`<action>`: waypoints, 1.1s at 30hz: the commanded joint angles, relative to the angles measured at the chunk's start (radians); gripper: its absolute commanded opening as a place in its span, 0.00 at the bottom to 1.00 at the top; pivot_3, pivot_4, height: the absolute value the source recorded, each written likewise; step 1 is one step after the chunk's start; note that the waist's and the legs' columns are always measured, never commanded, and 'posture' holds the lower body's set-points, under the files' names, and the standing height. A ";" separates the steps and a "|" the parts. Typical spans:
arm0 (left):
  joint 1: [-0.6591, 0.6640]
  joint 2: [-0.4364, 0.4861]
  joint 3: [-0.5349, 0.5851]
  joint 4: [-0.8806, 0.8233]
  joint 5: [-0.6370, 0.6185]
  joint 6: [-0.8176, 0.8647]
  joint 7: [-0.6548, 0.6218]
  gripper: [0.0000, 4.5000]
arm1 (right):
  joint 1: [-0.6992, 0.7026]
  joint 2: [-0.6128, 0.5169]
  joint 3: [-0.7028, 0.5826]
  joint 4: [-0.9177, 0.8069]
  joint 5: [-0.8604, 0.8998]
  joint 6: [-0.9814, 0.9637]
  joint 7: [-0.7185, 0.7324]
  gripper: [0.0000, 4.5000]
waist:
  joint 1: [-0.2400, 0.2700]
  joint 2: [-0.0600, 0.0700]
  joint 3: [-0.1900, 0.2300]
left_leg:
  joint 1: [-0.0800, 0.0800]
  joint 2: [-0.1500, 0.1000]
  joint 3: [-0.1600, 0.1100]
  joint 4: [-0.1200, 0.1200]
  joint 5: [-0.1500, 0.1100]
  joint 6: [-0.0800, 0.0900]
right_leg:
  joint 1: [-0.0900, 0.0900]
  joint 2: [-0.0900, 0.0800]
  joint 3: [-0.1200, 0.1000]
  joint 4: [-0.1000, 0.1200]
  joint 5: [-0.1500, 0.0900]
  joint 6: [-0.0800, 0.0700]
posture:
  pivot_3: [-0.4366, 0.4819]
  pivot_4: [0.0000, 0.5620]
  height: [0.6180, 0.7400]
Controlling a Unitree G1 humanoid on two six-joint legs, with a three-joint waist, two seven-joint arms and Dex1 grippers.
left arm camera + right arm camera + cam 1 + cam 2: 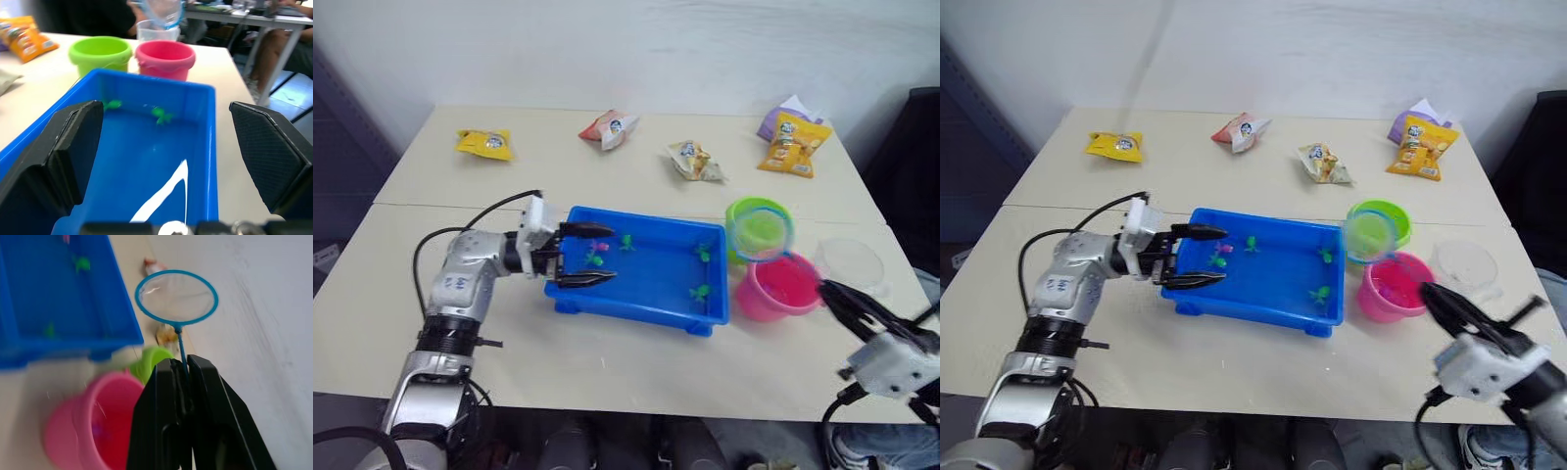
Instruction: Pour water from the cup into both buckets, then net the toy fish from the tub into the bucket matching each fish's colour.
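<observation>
1. blue tub point(646, 294) lay right under the left gripper point(584, 255), whose fingers were spread wide over its near end.
2. green fish point(702, 291) and a pink fish point(599, 247) sat ahead of those fingers.
3. the right gripper point(182, 382) was clamped on the net point(176, 297), hoop raised near the green bucket point(756, 223).
4. the pink bucket point(775, 286) stood just beside it, the cup point(852, 260) beyond.
5. snack packets point(695, 160) lay well apart at the table's point(607, 362) far side.

I see the tub point(651, 294) as glossy blue plastic, wet and reflective inside. The pink bucket point(773, 291) and green bucket point(100, 53) look smooth and slightly matt. My left tool's pads point(266, 147) are textured black. The surface point(607, 362) reads matt.
</observation>
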 commanded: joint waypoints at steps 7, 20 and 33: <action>0.171 0.173 0.150 -0.122 -0.039 0.075 0.037 0.99 | -0.531 -0.125 0.413 -0.056 0.453 0.734 0.186 0.00 | 0.002 -0.001 0.000 | -0.004 -0.001 -0.004 0.000 -0.001 0.002 | -0.001 -0.002 -0.003 -0.002 0.000 0.000 | 0.48 0.27 0.98; 0.305 0.245 0.251 -0.257 -0.045 0.122 0.177 0.99 | -0.988 0.109 0.757 0.311 0.144 0.870 0.283 0.00 | 0.007 -0.001 0.001 | -0.009 -0.002 -0.006 0.000 -0.002 0.003 | -0.003 -0.006 -0.008 -0.006 0.000 -0.001 | 0.48 0.27 0.98; 0.318 0.227 0.240 -0.306 -0.058 0.139 0.223 0.99 | -1.055 0.219 0.722 0.406 0.118 1.025 0.300 0.00 | 0.006 -0.001 0.001 | -0.010 -0.002 -0.006 0.000 -0.002 0.003 | -0.004 -0.005 -0.009 -0.005 0.000 -0.001 | 0.48 0.27 0.98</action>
